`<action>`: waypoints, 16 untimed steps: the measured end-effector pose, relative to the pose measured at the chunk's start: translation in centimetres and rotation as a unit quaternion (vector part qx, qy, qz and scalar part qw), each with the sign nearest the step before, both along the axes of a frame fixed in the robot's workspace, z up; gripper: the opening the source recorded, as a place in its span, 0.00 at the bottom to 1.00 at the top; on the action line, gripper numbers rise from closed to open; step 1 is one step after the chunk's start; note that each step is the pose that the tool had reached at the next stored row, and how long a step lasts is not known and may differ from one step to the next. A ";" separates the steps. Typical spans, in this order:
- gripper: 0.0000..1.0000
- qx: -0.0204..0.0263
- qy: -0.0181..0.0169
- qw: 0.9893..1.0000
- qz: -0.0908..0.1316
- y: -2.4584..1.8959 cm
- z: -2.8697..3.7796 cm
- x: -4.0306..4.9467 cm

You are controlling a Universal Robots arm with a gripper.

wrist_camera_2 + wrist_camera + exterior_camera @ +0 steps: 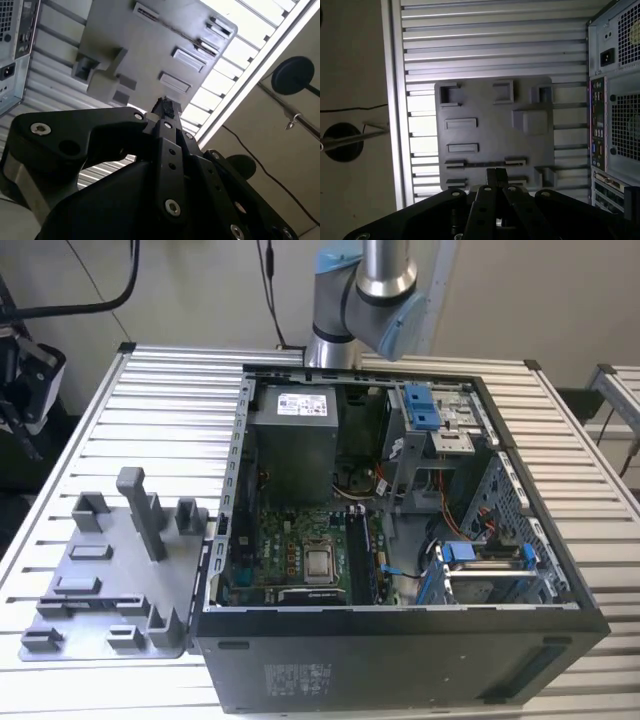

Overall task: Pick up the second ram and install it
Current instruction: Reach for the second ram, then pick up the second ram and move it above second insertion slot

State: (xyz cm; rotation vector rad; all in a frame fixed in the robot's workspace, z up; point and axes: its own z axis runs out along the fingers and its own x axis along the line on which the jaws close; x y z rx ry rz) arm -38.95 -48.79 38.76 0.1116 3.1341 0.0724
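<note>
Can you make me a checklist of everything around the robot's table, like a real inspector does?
Surface: slatted metal table, carrying a fixture and a computer.
Job's things: the second ram may be the thin dark strip between two holders on the grey fixture; cannot tell for sure. The computer case lies open with its motherboard showing.
Clutter: nothing seen.
Grippers: the gripper is shut, hovering above the fixture, with nothing seen in it.
Cables: coloured wires inside the case; a black cable at the exterior view's upper left.
Surroundings: a round black stand base on the floor beside the table.
</note>
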 end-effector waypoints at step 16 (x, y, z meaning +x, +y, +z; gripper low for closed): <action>0.11 0.000 0.001 1.000 0.000 -0.53 -0.05 0.00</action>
